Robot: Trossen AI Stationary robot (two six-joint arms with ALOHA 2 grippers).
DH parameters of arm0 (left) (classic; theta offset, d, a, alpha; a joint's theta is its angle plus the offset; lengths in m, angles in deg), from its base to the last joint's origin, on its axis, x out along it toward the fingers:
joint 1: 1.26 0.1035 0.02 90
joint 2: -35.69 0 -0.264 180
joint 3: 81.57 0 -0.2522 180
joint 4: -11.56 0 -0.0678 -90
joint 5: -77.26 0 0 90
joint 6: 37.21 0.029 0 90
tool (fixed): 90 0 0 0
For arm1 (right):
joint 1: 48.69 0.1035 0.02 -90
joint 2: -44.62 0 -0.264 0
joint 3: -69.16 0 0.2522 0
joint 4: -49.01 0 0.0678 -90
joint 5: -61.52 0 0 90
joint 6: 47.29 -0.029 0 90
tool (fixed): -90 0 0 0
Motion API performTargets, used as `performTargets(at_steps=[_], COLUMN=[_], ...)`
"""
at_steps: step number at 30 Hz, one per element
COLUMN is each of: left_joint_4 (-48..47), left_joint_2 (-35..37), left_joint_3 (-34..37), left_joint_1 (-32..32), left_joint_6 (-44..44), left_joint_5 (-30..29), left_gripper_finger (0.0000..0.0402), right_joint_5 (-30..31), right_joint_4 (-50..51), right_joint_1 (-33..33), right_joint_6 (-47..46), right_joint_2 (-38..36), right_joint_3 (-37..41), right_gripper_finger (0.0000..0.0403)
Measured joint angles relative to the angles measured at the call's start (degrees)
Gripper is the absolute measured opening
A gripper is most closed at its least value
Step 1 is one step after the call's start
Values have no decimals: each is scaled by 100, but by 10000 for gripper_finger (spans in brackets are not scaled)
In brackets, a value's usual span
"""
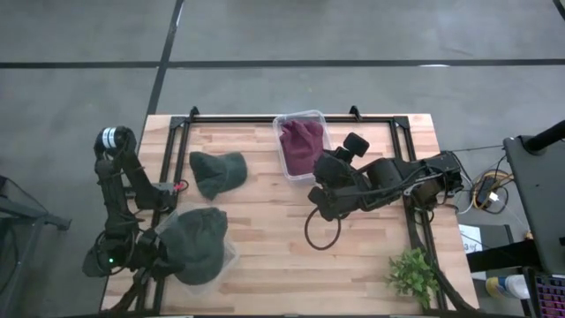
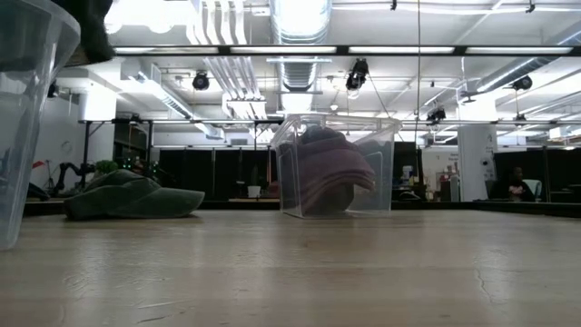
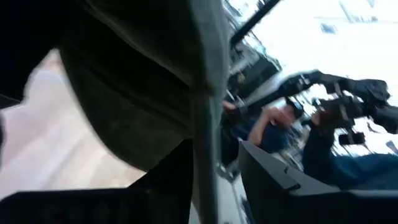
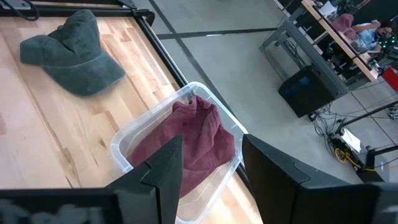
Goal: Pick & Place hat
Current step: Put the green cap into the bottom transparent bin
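worktop (image 1: 265,230): light wood | far edge, middle: clear bin (image 1: 301,144) holding maroon hat (image 1: 300,141) | left-centre: green cap (image 1: 216,172) | near-left corner: second clear bin (image 1: 228,258) | near-right corner: small plant (image 1: 413,274)

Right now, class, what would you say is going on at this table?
A two-armed robot is sorting hats into clear bins. The left gripper is at the near-left bin, holding a dark green hat above it. A red hat already lies in the far bin. Another green cap is on the table. The right gripper hovers open and empty, near the far bin.
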Motion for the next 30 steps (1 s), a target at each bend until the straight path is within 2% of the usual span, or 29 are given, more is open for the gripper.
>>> performTargets(at_steps=[3,9,19,30], left_joint_4=[4,5,6,-6], left_joint_2=[3,83,358,642], left_joint_3=[-3,-126,-220,-201], left_joint_1=[-72,-216,-383,-680], left_joint_6=[-105,-71,536,1647], left_joint_5=[234,202,188,-407], left_gripper_finger=[129,131,131,131], right_joint_5=[0,0,-67,-258], right_joint_4=[0,0,-10,-20], right_joint_1=[0,0,0,0], right_joint_6=[2,2,2,19], right_joint_2=[0,0,0,0], right_joint_3=[0,0,0,0], right_gripper_finger=[160,160,160,160])
